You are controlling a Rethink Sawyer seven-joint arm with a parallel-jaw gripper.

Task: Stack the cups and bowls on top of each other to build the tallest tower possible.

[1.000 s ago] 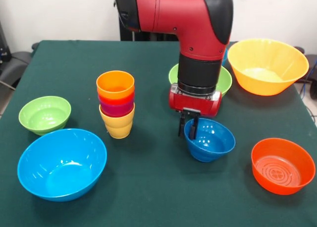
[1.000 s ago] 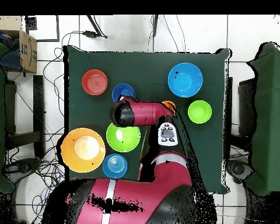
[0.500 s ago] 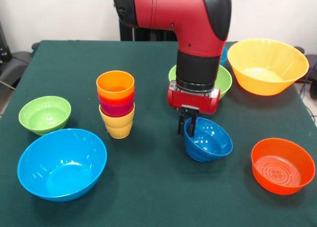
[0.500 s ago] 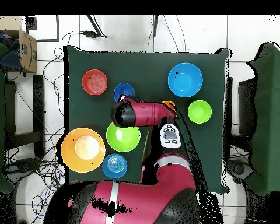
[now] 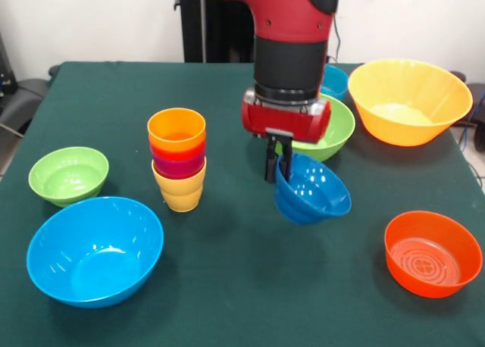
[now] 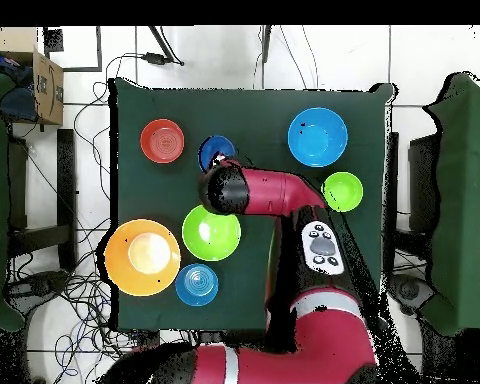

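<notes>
While four cups (image 5: 178,159) are stacked left of centre, a dark blue bowl (image 5: 311,189) is held tilted in the jaws; other bowls remain unstacked.

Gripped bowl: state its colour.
Dark blue bowl, clearest in the front view, pinched at its rim by the gripper.

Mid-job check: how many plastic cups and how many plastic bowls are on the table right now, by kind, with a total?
Cups: 4, nested in one stack of plastic tumblers.
Bowls: 7, including the dark blue plastic bowl tilted in the gripper.
Total: 11.
</notes>
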